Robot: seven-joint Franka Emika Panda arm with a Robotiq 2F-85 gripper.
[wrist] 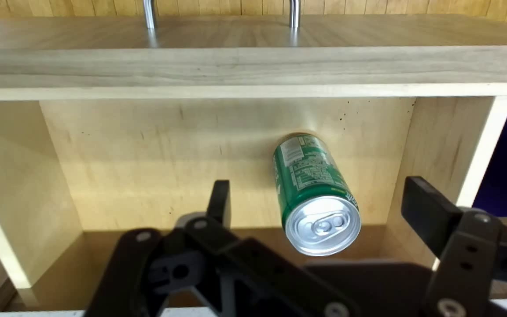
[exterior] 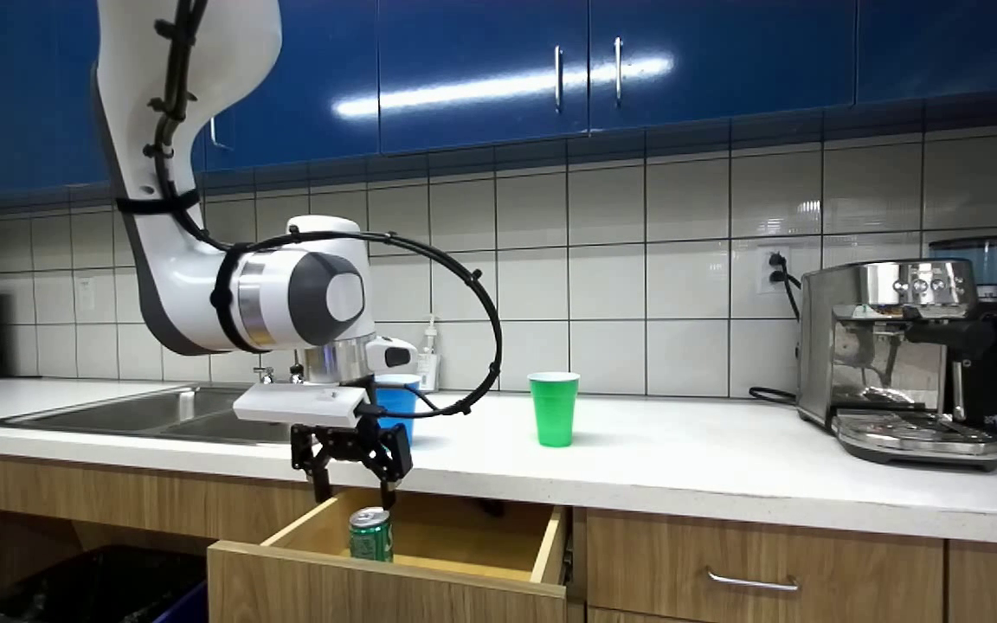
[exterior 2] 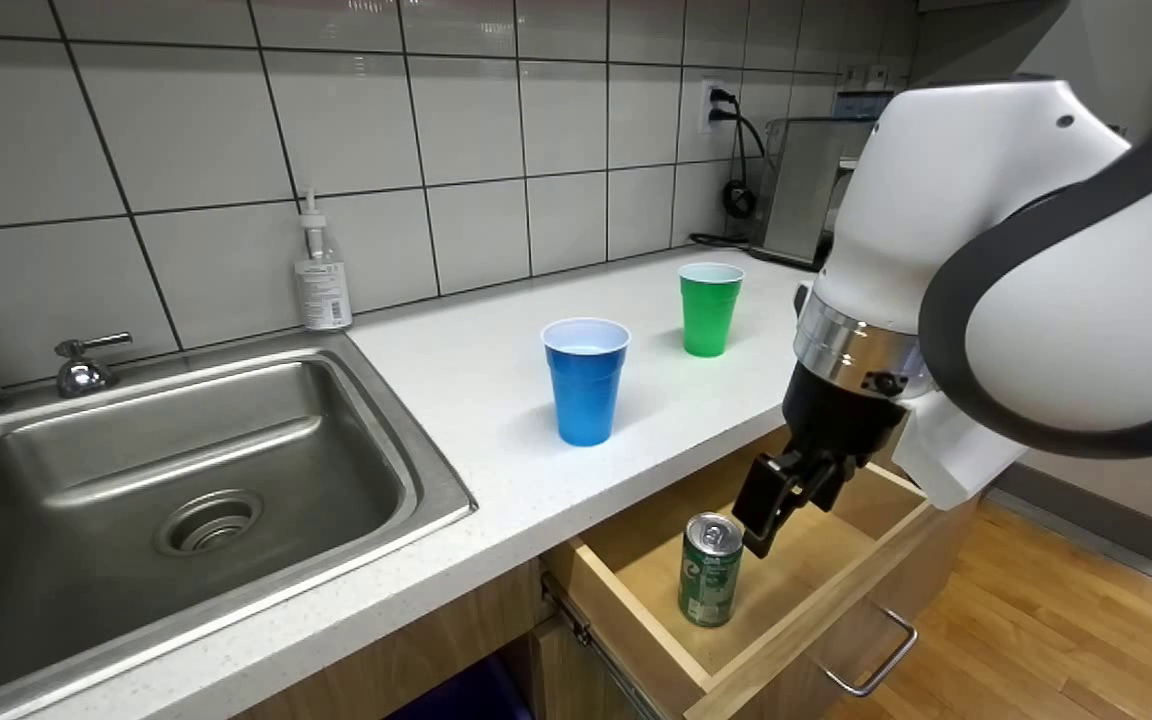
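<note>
Tiled wall (exterior: 689, 281): pale, glossy squares behind the drawer (exterior: 377, 597); shiny blue cupboards (exterior: 481, 43) above it.
Worktop (exterior: 680, 441): smooth, white, finely flecked, just over the drawer.
Drawer: extended, pale plain wood within, brown-grained front.
Blue cup (exterior 2: 586, 390), green cup (exterior 2: 708, 315): tapered, apparently plastic, on the worktop behind the drawer.
Can (exterior 2: 708, 580): green metal cylinder, upright inside the drawer.
End effector (exterior: 355, 495): released, grasping nothing; black, angular fingers (wrist: 427, 215) spread over the drawer, nearest the can, framing its silver lid (wrist: 324, 225) in the wrist view.
Can's shell: thin-looking, so likely to dent if squeezed hard; light, even pressure from both sides, clear of the drawer's walls, would suit it.
</note>
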